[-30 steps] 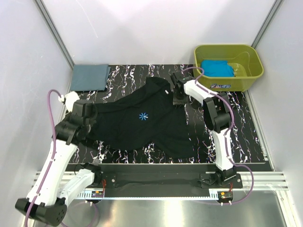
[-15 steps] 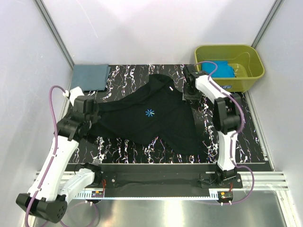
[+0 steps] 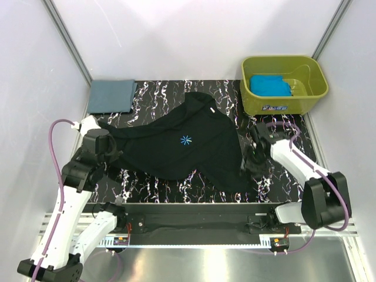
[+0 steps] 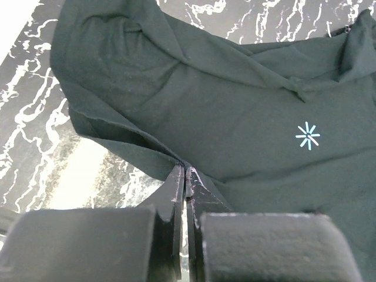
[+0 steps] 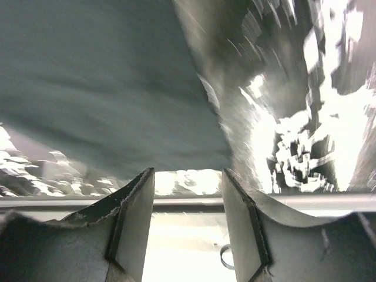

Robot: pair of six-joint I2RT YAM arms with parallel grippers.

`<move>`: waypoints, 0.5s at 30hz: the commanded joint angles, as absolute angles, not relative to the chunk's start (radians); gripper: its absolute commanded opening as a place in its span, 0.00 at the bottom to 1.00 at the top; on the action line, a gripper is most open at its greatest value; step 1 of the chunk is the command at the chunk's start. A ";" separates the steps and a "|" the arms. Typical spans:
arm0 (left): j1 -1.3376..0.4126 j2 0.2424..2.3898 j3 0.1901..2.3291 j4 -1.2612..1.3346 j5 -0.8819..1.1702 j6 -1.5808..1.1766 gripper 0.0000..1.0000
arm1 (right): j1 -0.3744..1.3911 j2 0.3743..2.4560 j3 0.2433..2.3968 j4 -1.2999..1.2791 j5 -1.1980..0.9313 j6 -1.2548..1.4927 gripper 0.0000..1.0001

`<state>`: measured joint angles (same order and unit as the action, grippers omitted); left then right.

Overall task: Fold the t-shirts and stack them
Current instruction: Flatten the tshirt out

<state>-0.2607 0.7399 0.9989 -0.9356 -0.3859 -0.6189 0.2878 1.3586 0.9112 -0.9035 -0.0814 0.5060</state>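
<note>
Top view, black t-shirt (image 3: 194, 147): lies open and rumpled on the tabletop (image 3: 294, 126), its long run going from the left side toward the near right.
Top view, left gripper (image 3: 111, 154): at the shirt's left edge, clamped on the cloth.
Top view, right gripper (image 3: 248, 164): just beside the shirt's near right corner, which lies to its left; this arm is the nearer one to that corner.
Top view, other shirts: grey-blue t-shirt (image 3: 111, 96) folded at the far left; turquoise t-shirt (image 3: 269, 85) inside the tub (image 3: 311, 70); both well apart from the grippers.
Left wrist view, left gripper (image 4: 185, 176): fingers pressed together on a pinched fold of the black t-shirt (image 4: 235, 100); the cloth, with its star print (image 4: 307, 136), stretches away ahead and rightward.
Right wrist view, right gripper (image 5: 188, 202): jaws parted, nothing between them; the picture is blurred.
Right wrist view, black t-shirt (image 5: 106, 82): fills the upper left, its edge ending just above the fingertips.
Judgement: the coming grab likely turns on bringing the parted jaws onto that corner, opposite the left gripper's hold.
</note>
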 commanded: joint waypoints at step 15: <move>-0.258 0.690 0.999 -0.943 -0.324 -0.620 0.00 | 0.193 1.281 0.658 -0.828 -0.132 0.761 0.56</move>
<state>-0.2607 0.7010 0.9985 -0.9516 -0.3367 -0.6235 0.1944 1.2953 0.6621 -0.8509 -0.1707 0.7128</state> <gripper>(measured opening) 0.012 0.566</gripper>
